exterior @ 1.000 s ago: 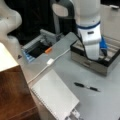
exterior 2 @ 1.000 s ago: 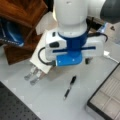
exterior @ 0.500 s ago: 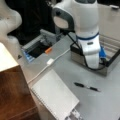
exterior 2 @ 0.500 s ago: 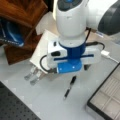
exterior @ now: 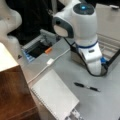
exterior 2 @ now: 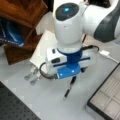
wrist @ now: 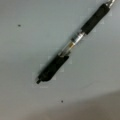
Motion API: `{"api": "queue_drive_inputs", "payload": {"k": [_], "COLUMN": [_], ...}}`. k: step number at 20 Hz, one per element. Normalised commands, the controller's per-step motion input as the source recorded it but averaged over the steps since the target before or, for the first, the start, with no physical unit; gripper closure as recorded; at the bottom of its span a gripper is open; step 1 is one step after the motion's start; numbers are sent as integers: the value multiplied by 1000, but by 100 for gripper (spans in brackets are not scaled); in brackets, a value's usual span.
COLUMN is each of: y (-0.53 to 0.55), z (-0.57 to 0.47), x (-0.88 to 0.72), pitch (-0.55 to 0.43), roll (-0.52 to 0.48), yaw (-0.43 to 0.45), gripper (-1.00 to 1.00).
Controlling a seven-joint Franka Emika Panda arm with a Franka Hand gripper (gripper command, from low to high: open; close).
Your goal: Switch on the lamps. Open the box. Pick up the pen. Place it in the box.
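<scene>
hovering our claw right over the pen, which lies flat on the table just under it. the claw's spread wide. box sits open off to the side. if we drop off-center, the slim pen could roll away.

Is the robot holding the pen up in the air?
No, the pen lies flat on the grey table in the wrist view, with nothing gripping it.

Slim black pen lying flat on grey table, open box with grey compartments nearby
</scene>
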Motion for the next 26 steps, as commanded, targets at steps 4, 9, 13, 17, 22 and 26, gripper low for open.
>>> {"api": "queue_drive_inputs", "payload": {"k": [4, 9, 13, 17, 22, 26], "y": [-67, -35, -24, -23, -21, -33], "z": [-78, -78, -190, -256, -161, -162], "x": [74, 51, 52, 34, -22, -72], "pitch": [-64, -57, -77, -92, -101, -123], "roll": [-42, -64, -93, -82, -78, -92], "yaw": [215, 203, 254, 246, 194, 181], "gripper": [-100, -100, -100, -100, -100, -100]}}
